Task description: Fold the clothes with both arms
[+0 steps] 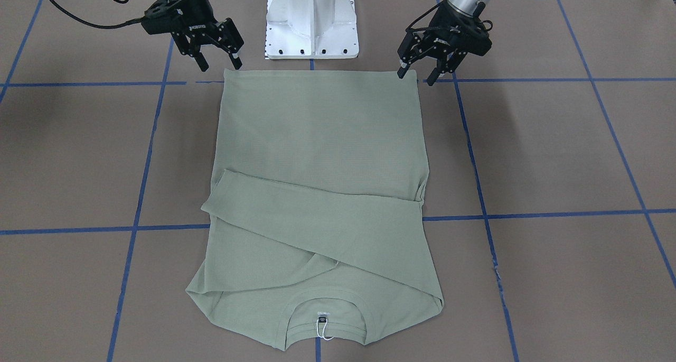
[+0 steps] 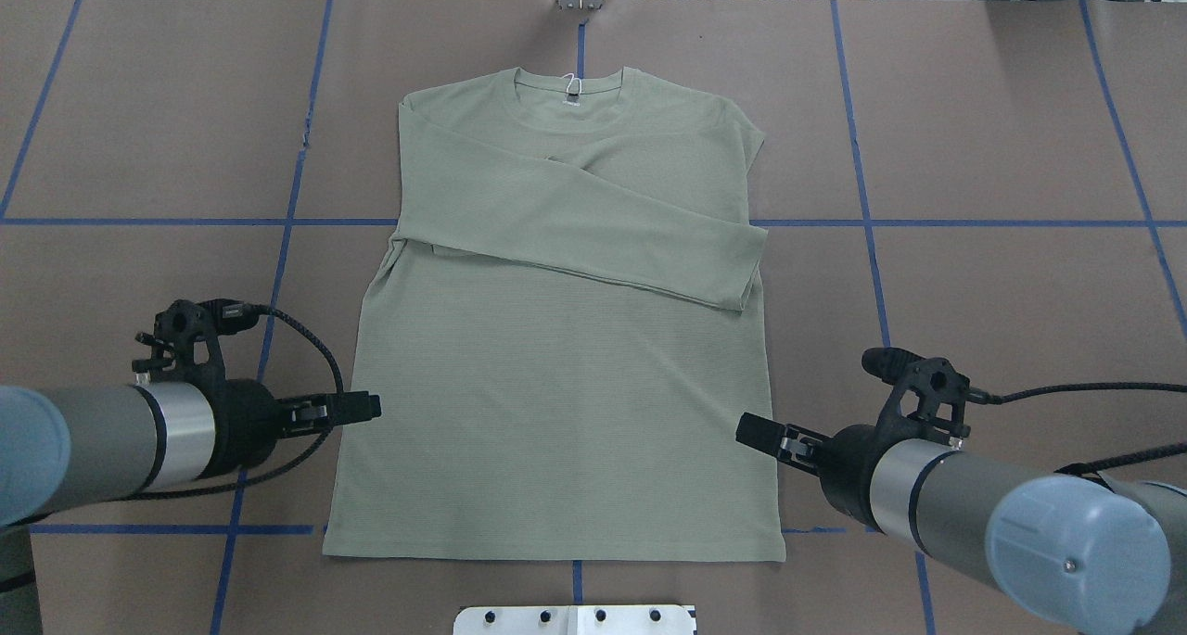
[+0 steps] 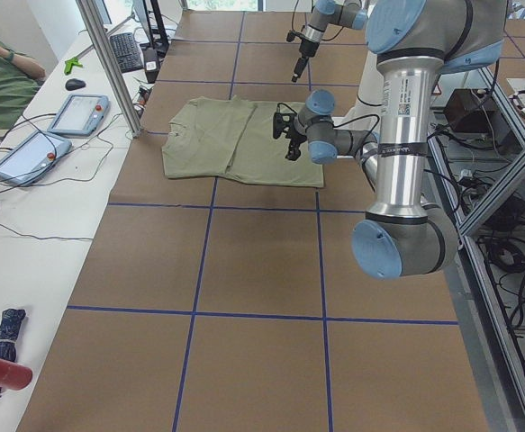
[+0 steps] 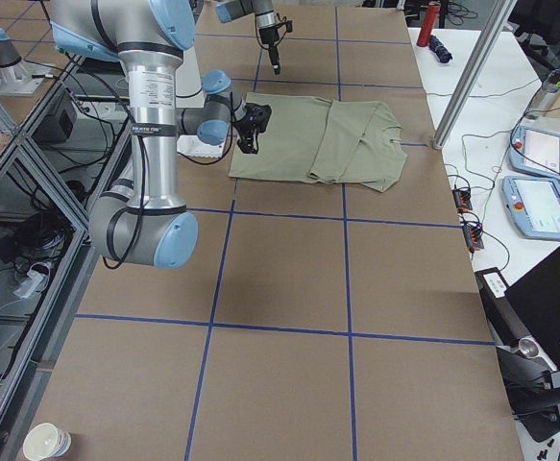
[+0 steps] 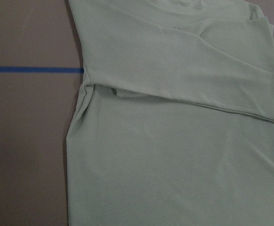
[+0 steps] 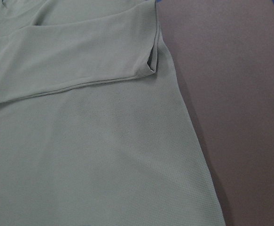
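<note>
The shirt [image 1: 322, 140] lies flat on the tabletop [image 1: 528, 150], sleeves folded across it. The left gripper [image 1: 417, 77] and right gripper [image 1: 220, 65] hover just beside its hem corners, jaws spread.

Bright, even light from above. Broad soft shadows darken the brown table cover [image 1: 581, 156]. Both wrist views look dimmer and grainy, perhaps slightly out of focus.

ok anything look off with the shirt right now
Only slightly: on the shirt, the top folded sleeve crosses the chest at a slant, and its cuff pokes past the side edge. The hem lies straight and flat.
</note>
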